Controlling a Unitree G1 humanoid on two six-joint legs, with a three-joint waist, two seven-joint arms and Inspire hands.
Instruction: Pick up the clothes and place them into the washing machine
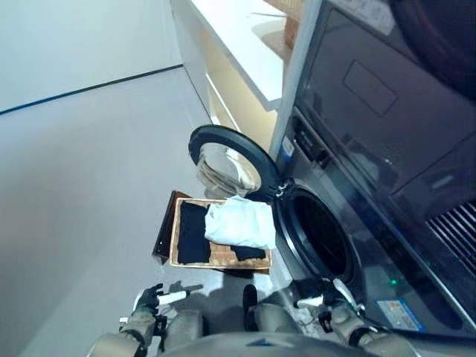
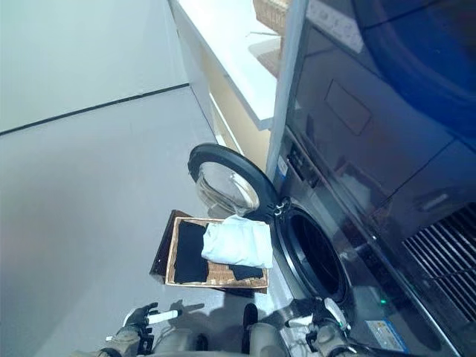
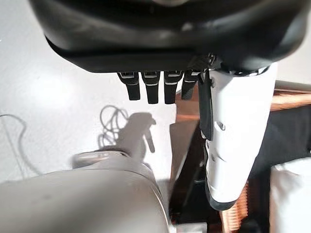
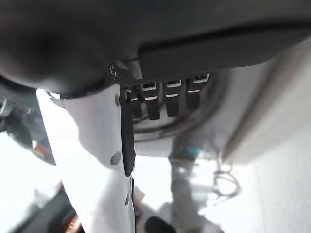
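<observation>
A wicker basket (image 1: 175,239) sits on a dark stand in front of the washing machine (image 1: 357,223). It holds a crumpled white cloth (image 1: 239,223) on its right side and black clothes (image 1: 192,232) spread flat on its left. The machine's round door (image 1: 223,160) is swung open to the left, and the dark drum opening (image 1: 321,239) shows. My left hand (image 1: 149,301) hangs low at the lower left, open and holding nothing; its white-covered thumb (image 3: 233,145) points toward the basket. My right hand (image 1: 335,301) is low by the machine's front, open and holding nothing, its thumb (image 4: 97,160) out.
The dark stand shows under the basket's left edge. A white counter with cabinets (image 1: 238,52) runs along the back beside the machine, with a wicker basket (image 2: 271,15) on top. A second dark appliance (image 1: 387,82) is stacked above the washer. Grey floor spreads to the left.
</observation>
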